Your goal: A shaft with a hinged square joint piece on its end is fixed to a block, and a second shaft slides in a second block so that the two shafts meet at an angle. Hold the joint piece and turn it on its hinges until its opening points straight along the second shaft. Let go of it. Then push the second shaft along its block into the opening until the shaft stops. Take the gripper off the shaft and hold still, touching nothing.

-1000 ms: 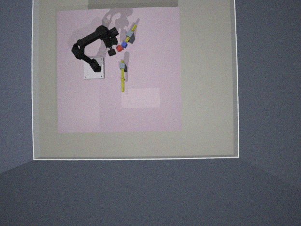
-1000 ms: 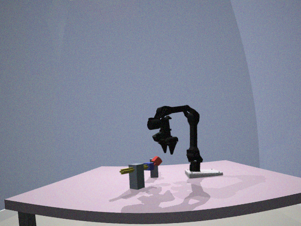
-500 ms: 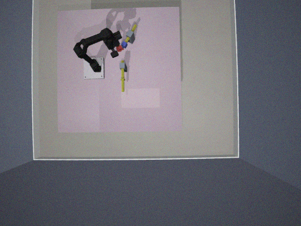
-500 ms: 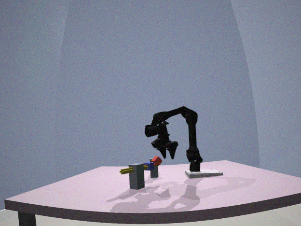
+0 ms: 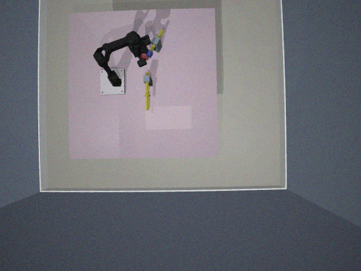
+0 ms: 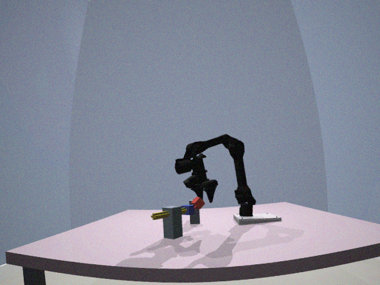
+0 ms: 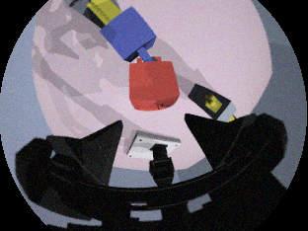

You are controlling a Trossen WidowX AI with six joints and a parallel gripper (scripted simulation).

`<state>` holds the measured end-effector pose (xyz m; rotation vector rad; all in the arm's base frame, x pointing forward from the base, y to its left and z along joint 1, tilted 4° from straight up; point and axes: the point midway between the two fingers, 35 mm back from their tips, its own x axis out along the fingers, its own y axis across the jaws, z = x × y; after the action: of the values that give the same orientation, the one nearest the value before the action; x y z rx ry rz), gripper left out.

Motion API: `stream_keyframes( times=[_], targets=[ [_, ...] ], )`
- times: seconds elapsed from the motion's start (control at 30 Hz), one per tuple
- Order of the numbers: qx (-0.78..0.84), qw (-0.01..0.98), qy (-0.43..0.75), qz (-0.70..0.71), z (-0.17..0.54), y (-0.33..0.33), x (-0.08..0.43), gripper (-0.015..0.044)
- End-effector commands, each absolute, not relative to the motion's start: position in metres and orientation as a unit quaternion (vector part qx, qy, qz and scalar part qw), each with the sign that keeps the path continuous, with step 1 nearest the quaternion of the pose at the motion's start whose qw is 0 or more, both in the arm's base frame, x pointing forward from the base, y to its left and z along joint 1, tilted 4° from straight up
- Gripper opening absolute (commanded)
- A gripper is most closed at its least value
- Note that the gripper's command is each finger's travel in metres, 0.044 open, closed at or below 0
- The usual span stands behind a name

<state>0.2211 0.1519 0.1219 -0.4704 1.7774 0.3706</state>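
One black arm, two grey blocks (image 5: pixel 155 40) (image 6: pixel 172 222), two yellow shafts (image 5: pixel 147 102) (image 6: pixel 159 215), one blue piece (image 5: pixel 149 53) (image 6: pixel 189 209) (image 7: pixel 128 34), one red joint (image 5: pixel 144 56) (image 6: pixel 197 202) (image 7: pixel 153 85). The gripper (image 5: pixel 143 53) (image 6: pixel 206 199) (image 7: pixel 154 119) is wide open, holding nothing; the red joint lies just beyond its fingertips, at the blue piece's end.

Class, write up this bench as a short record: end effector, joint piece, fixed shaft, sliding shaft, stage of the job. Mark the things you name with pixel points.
End effector (image 5: pixel 144 51) (image 6: pixel 206 200) (image 7: pixel 154 119): open, nothing between its fingers
Joint piece (image 5: pixel 144 56) (image 6: pixel 198 202) (image 7: pixel 153 85): red, hinged to a blue part (image 5: pixel 149 53) (image 6: pixel 188 209) (image 7: pixel 128 34)
Fixed shaft (image 5: pixel 161 30) (image 6: pixel 159 215) (image 7: pixel 105 11): yellow, through a grey block (image 5: pixel 155 40) (image 6: pixel 172 222)
Sliding shaft (image 5: pixel 147 102): yellow, in the other grey block (image 5: pixel 146 78) (image 6: pixel 195 218), outside the joint piece
Stage: insertion not yet done
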Motion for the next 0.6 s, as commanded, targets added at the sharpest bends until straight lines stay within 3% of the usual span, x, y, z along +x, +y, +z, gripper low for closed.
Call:
stream_keyframes(
  times=[0.0,0.57],
  targets=[
    [-0.204,0.590,0.765,0.161,0.120,0.158,0.232,0.0440],
    [-0.204,0.590,0.764,0.162,0.104,0.166,0.246,0.0440]
  ],
)
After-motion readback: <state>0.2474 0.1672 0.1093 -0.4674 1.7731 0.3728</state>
